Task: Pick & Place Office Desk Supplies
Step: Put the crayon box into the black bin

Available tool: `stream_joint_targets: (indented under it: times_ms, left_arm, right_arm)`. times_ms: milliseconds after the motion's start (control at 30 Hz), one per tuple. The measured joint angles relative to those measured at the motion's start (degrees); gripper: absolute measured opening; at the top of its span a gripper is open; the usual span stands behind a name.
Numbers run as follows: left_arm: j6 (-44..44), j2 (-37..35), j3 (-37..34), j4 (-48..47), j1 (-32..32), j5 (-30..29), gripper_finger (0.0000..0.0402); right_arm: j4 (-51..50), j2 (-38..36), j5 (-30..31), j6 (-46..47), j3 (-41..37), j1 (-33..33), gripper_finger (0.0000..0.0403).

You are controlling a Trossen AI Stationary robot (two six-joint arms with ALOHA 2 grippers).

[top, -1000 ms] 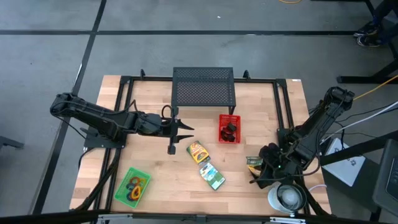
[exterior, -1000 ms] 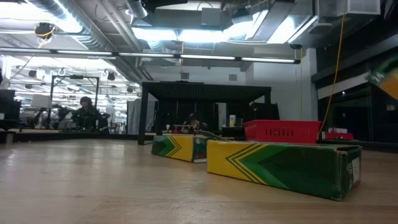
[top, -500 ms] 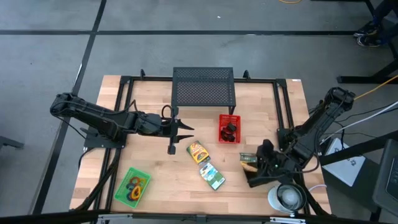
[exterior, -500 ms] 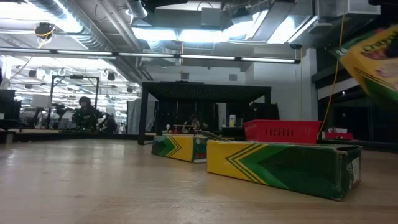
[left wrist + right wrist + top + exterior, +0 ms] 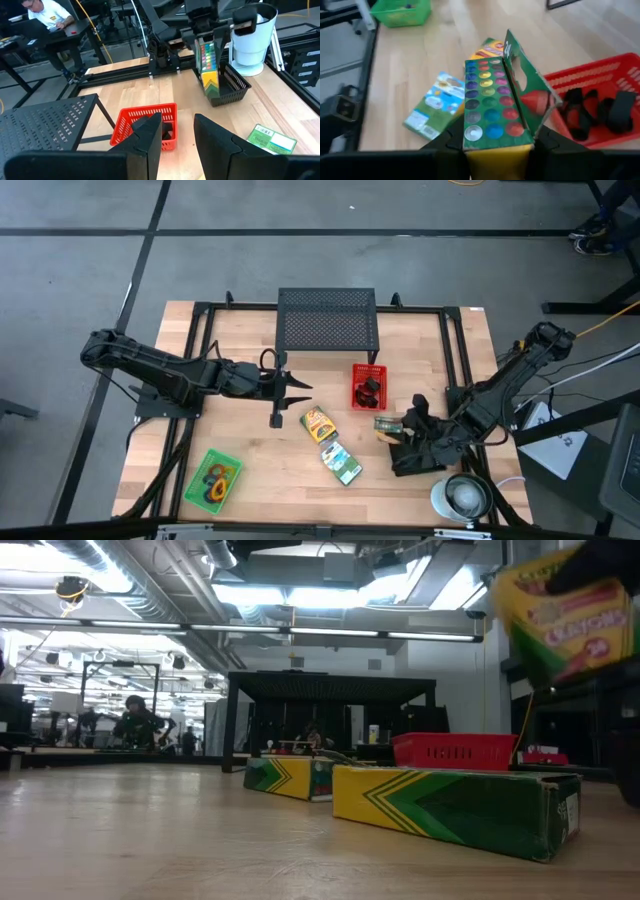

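My right gripper (image 5: pixel 397 432) is shut on a green and yellow crayon box (image 5: pixel 386 423), which it holds in the air right of the table's middle; the low view shows the box (image 5: pixel 566 612) high up. Two more packets lie flat on the wood: a yellow one (image 5: pixel 319 423) and a green and blue one (image 5: pixel 341 462). A red basket (image 5: pixel 369 387) holds black clips. A green basket (image 5: pixel 213 478) holds coloured loops. My left gripper (image 5: pixel 298 387) hangs open left of centre, with nothing between its fingers (image 5: pixel 150 135). My right gripper pinches the crayon box between its two fingers, one on each narrow side near the yellow end (image 5: pixel 495 152). The face printed with coloured dots (image 5: pixel 490 100) is toward the wrist camera, and the flap (image 5: pixel 520 75) along the box's right long side stands open. The box is lifted clear of the table.
A black mesh stand (image 5: pixel 328 320) stands at the far middle. A small black mesh basket (image 5: pixel 227 90) sits below the held box, with a round white object (image 5: pixel 462 496) beside it near the front right corner. Black rails (image 5: pixel 455 350) frame the table.
My right gripper has risen and gone toward the table's left and far side, rolling its wrist, with the crayon box still held. The box has turned about and come further into the low view's upper right.
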Motion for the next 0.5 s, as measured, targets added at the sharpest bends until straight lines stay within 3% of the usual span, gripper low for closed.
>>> stream_joint_targets:
  times_ms: [100,333,500]
  left_arm:
    - [-0.1,0.0,0.0,0.0,0.0,0.0,0.0111]
    - [0.1,0.0,0.0,0.0,0.0,1.3,0.0111]
    - [0.3,0.0,0.0,-0.1,0.0,1.4,0.0111]
  right_arm:
    - [-2.5,0.0,-3.7,1.5,1.4,0.0,0.0116]
    - [-13.3,2.2,-9.3,14.8,1.5,0.8,0.0116]
    - [-12.8,5.7,-10.5,20.5,-0.2,2.1,0.0116]
